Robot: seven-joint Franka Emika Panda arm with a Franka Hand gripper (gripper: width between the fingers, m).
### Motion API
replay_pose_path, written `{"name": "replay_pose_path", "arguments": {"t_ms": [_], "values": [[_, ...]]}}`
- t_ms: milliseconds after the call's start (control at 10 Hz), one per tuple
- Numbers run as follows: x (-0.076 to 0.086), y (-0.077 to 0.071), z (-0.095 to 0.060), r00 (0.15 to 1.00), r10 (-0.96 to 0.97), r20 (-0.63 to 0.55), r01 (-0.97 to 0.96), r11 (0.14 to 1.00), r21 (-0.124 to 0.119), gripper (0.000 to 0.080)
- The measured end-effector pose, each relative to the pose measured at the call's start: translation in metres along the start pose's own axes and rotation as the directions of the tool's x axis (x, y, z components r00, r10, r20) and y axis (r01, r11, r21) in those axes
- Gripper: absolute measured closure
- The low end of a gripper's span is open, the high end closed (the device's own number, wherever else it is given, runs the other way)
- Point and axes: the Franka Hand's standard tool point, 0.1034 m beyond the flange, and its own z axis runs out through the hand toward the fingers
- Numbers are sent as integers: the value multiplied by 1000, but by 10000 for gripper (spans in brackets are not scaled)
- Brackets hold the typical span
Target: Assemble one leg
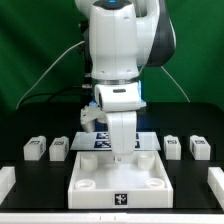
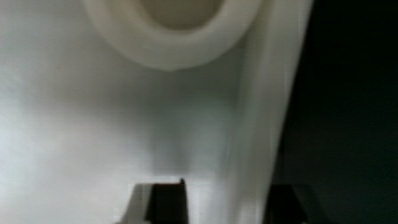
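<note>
Four small white legs with marker tags stand in a row on the black table: two on the exterior view's left (image 1: 35,149) (image 1: 60,149) and two on its right (image 1: 172,146) (image 1: 200,148). The large white panel (image 1: 100,172) with corner sockets lies in the middle. My gripper (image 1: 121,152) is down at the panel's far edge. In the wrist view the gripper (image 2: 228,196) has its dark fingers (image 2: 164,203) on either side of the panel's rim (image 2: 228,120), closing onto it. A round socket (image 2: 178,25) shows close by. No leg is held.
The marker board (image 1: 148,141) lies flat behind the panel, partly hidden by the arm. White blocks stand at the table's front corners on the left (image 1: 5,182) and right (image 1: 214,184). A green curtain backs the scene.
</note>
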Motion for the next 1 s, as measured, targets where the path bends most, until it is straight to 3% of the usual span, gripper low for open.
{"name": "replay_pose_path", "arguments": {"t_ms": [100,800,900,1000], "values": [[0,0,0,1000,2,0,-2,1000,0,742],[-1,0,0,1000,6,1,-6,1000,0,742],[2,2,0,1000,20,-1,-20,1000,-2,742],[16,11,-1,999,48,-9,-49,999,-8,742]]}}
